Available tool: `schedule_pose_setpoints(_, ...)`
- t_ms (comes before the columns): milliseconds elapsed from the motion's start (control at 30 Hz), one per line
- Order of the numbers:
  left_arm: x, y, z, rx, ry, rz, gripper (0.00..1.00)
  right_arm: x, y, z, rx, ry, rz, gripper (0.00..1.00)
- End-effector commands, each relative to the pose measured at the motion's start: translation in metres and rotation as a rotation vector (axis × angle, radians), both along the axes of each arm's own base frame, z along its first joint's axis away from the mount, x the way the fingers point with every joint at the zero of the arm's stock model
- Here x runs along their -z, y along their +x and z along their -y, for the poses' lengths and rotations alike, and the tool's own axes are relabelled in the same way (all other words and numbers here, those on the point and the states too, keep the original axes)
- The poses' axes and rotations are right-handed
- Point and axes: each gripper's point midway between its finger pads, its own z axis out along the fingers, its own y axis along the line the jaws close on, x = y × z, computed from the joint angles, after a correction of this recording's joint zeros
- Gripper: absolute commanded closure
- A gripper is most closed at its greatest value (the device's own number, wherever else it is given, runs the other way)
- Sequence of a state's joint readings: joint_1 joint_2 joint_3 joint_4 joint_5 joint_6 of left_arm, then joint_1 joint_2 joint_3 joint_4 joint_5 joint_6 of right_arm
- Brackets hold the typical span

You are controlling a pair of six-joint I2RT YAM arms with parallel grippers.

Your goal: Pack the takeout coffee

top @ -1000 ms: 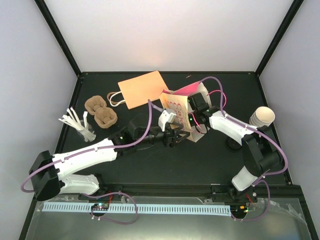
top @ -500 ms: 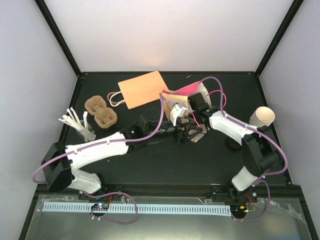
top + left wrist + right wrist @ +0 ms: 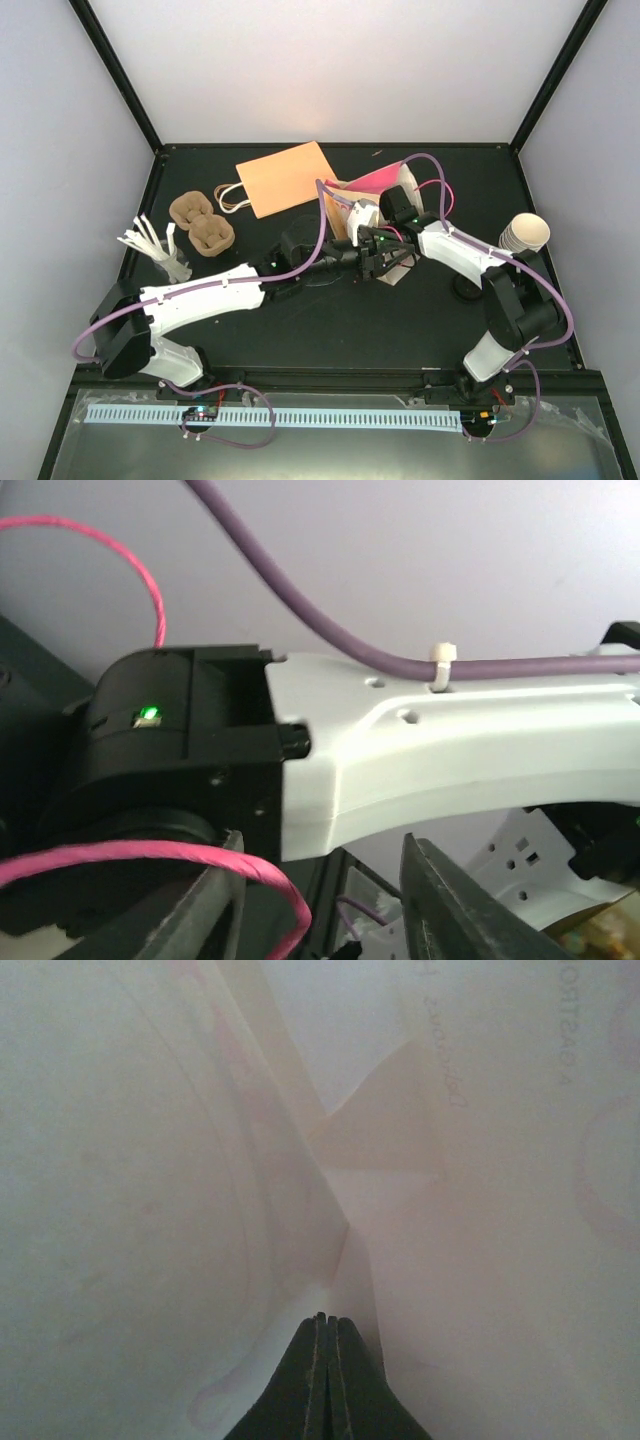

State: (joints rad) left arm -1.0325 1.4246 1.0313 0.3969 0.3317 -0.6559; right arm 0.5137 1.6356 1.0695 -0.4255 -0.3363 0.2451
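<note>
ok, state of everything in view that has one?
left claw: open, empty.
right claw: shut, inside the pink bag.
pink bag: mouth open.
orange bag: folded flat.
takeout cup: outside the bag, no lid.
pulp carriers: empty.

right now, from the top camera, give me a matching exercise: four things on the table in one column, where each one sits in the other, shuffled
Things:
1 flat orange paper bag
2 brown moulded pulp carrier
3 bundle of thin white sticks
4 cream ribbed paper takeout cup

Places:
a far right
b far left
c back centre
d between the sticks and the orange bag

Pairs: 1-c, 2-d, 3-b, 4-a
</note>
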Motion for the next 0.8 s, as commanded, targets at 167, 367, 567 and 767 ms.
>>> schedule_pose_setpoints(167,-0.041,-0.012,0.003,0.046,-0.109,0.046,0.98,-0.002,0.007,-0.005,0.004,0.019,0.014,0.99)
schedule_pose_setpoints(367,-0.051,-0.021,0.003,0.073,-0.129,0.057,0.98,-0.003,0.009,-0.004,0.013,0.025,0.028,0.99)
schedule_pose_setpoints(567,-0.071,-0.037,0.004,0.129,-0.156,0.081,0.98,0.001,0.013,-0.004,0.029,0.019,0.033,0.99)
schedule_pose_setpoints(767,-0.085,-0.044,-0.002,0.140,-0.182,0.102,0.98,0.003,0.017,0.004,0.070,-0.011,0.052,0.99)
